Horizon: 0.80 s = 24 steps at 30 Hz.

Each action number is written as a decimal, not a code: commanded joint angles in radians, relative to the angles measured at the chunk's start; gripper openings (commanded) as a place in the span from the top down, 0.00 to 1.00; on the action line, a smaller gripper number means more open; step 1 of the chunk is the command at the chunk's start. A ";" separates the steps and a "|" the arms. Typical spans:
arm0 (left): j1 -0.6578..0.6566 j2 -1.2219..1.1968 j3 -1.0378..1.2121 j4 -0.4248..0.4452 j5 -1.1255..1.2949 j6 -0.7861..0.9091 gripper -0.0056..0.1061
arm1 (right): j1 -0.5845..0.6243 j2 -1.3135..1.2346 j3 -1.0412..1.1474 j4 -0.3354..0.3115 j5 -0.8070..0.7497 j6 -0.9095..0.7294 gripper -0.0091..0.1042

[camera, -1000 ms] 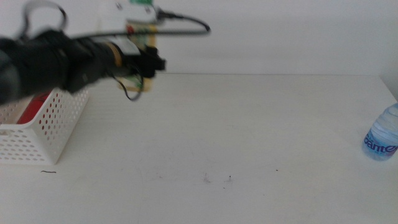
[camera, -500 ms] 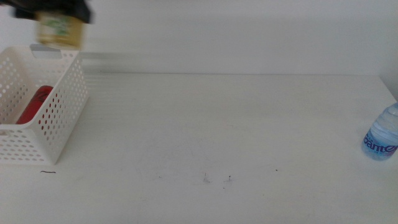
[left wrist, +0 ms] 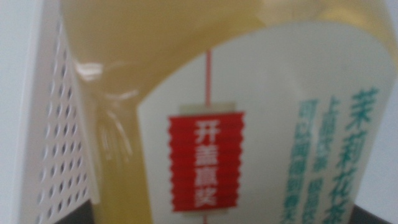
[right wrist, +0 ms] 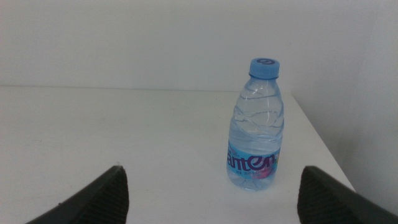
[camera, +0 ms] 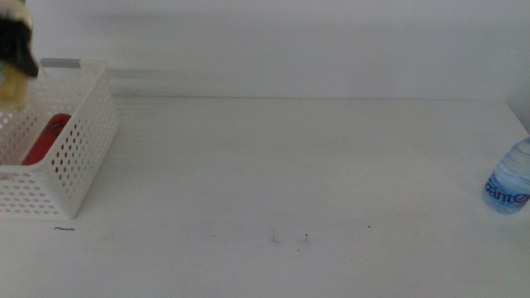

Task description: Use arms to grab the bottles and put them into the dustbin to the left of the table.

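- The left gripper [camera: 18, 56] is at the far left edge of the middle view, about ten o'clock from the table's centre, dark and blurred above the basket [camera: 79, 157].
- Its jaws are clenched on the tea bottle [left wrist: 205, 93]; in the left wrist view the yellow bottle with its white, red and green label fills the picture, with the basket's perforated wall [left wrist: 56, 149] just beside it.
- In the middle view the tea bottle [camera: 12, 87] shows as a pale yellow smear under the gripper, over the basket's far corner.
- A red can [camera: 45, 139] lies inside the basket.
- The right gripper [right wrist: 214, 193] hangs well above the table [camera: 290, 165], jaws spread wide and holding nothing.
- The water bottle [right wrist: 258, 127] stands upright ahead of it, near the table's right edge; in the middle view it [camera: 509, 178] sits at about three o'clock.
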 commanded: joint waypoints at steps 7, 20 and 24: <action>0.027 0.056 0.054 0.040 -0.030 0.081 0.97 | 0.004 -0.004 0.004 -0.012 -0.011 -0.002 0.30; 0.027 0.149 0.130 0.052 -0.030 0.111 0.97 | 0.004 -0.004 0.004 -0.012 -0.011 -0.002 0.30; 0.027 0.170 0.133 0.039 -0.030 0.111 0.96 | 0.004 -0.004 0.004 -0.012 -0.011 -0.002 0.30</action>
